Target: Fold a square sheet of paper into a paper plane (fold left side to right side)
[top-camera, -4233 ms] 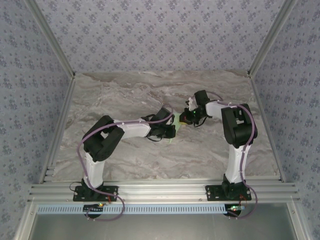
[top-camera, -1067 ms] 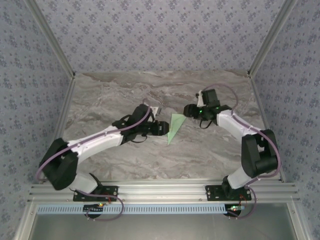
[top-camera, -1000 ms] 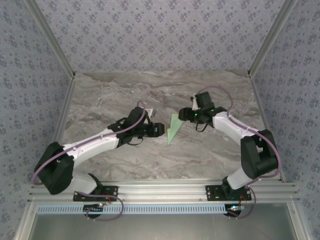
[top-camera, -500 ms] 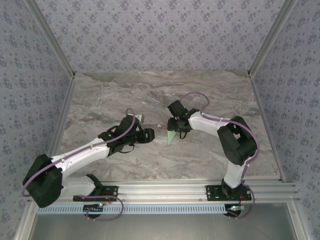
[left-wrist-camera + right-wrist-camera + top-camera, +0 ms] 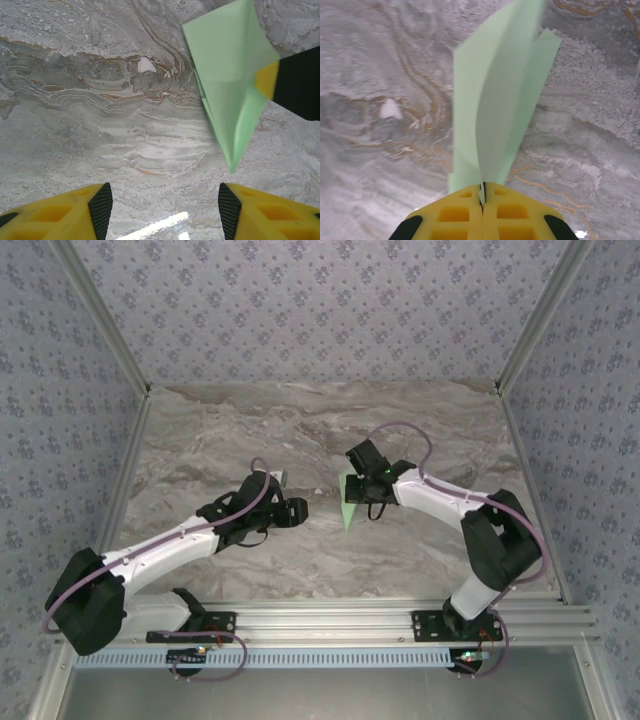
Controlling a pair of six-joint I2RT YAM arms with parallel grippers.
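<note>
Between the right fingers (image 5: 492,202), pressed together on its edge, the pale green paper plane (image 5: 495,105) is pinched. Ahead of the left fingers (image 5: 97,212), spread and empty, its tip points toward them.

White-and-black arms (image 5: 172,540), purple cables (image 5: 400,427), yellow fingers (image 5: 455,215) with black pads (image 5: 101,210)

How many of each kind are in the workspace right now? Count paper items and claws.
Paper plane, pale green: 1
Claws: 2 (left claw open over the marble, right claw shut on the paper plane)
Total: 3
</note>
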